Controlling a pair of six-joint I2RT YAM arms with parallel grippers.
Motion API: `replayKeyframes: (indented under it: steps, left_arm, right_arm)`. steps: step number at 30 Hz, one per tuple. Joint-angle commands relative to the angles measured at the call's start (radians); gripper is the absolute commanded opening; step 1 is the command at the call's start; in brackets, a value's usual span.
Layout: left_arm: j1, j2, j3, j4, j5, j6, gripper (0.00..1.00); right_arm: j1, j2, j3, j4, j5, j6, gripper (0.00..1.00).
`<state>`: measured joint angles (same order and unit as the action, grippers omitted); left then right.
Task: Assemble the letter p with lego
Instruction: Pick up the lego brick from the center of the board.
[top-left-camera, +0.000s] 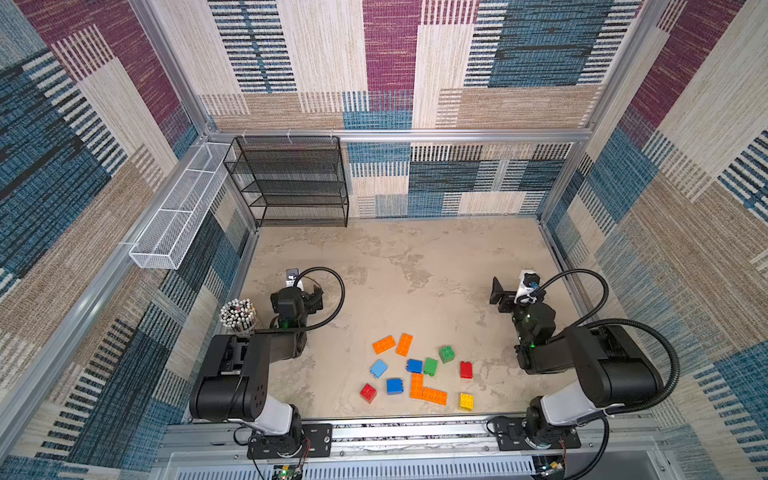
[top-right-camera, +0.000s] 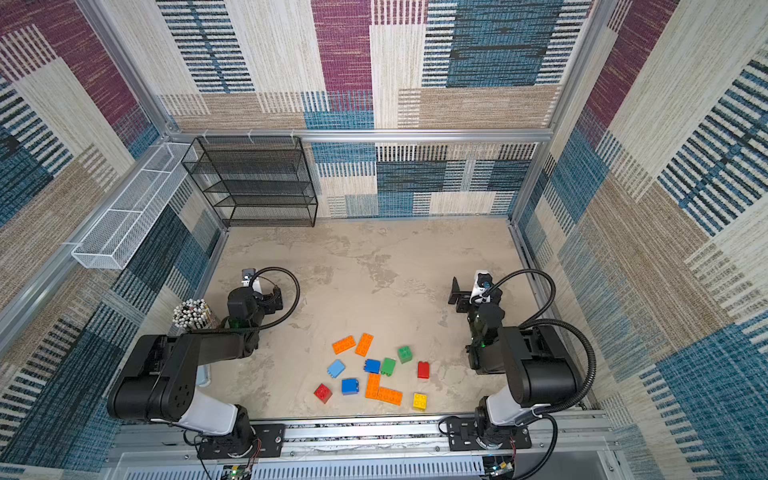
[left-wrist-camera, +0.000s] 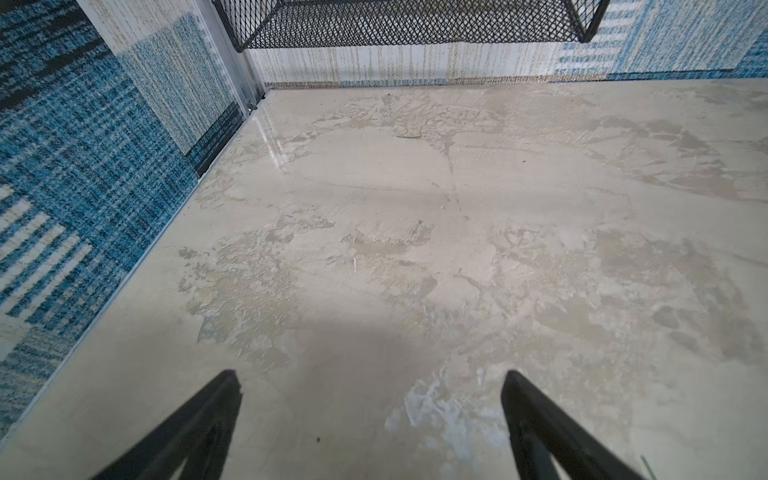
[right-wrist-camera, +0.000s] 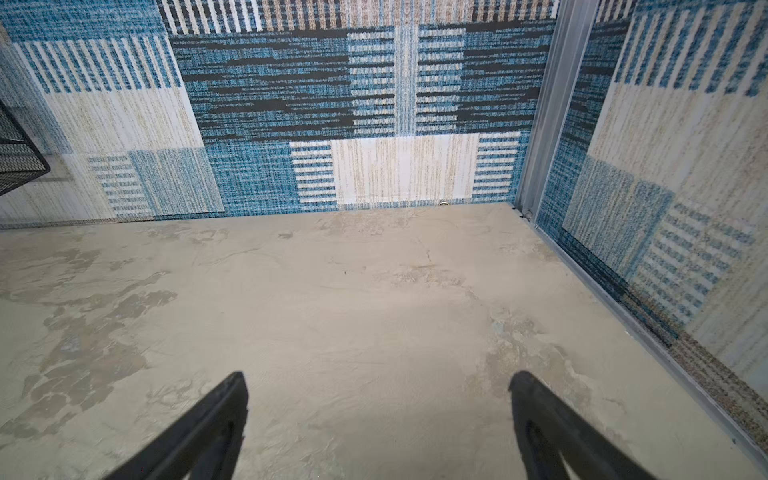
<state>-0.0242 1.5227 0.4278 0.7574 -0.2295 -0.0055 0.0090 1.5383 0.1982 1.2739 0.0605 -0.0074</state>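
A long white wire basket (top-left-camera: 166, 224) hangs on the left wall. A bunch of pens (top-left-camera: 237, 314) stands at the left edge of the counter (top-left-camera: 415, 257), just beside the left arm. At the back stands a black shelf (top-left-camera: 291, 183) made of metal net, with flat layers. The counter is smooth and sandy grey with darker patches. The walls are woven cloth in blue, purple and tan blocks and stripes.

The left fingers (left-wrist-camera: 199, 428) are black and pointy. They stand wide apart and hold nothing, with only bare counter between them. They point to the back corner under the shelf.

The lego (top-left-camera: 414, 365) lies loose near the front of the counter, between the two arms and well apart from both sets of fingers. The bricks are chunky plastic with round bumps on top. A red brick (top-left-camera: 368, 392) lies farthest left. Four long orange bricks (top-left-camera: 383, 344) lie in the middle, and two of them touch and make a corner. A yellow brick (top-left-camera: 466, 401) sits at the front right.

The right fingers (right-wrist-camera: 208, 424) are also wide apart and hold nothing. They point at the back wall.
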Motion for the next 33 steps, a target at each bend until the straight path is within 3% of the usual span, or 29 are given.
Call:
replayKeyframes:
  steps: [1, 28, 33]
  left_arm:
    - [0.001, -0.002, 0.004, 0.008, 0.007, -0.021, 0.99]
    - [0.003, -0.001, 0.005, 0.008, 0.009, -0.021, 0.99]
    - [0.008, -0.020, 0.000, 0.021, 0.059, 0.003, 0.99]
  right_arm:
    - [0.000, -0.002, 0.001, 0.035, 0.001, -0.002, 1.00]
    - [0.000, -0.002, 0.003, 0.035, 0.002, -0.002, 1.00]
    - [0.000, -0.007, 0.001, 0.037, 0.001, -0.006, 1.00]
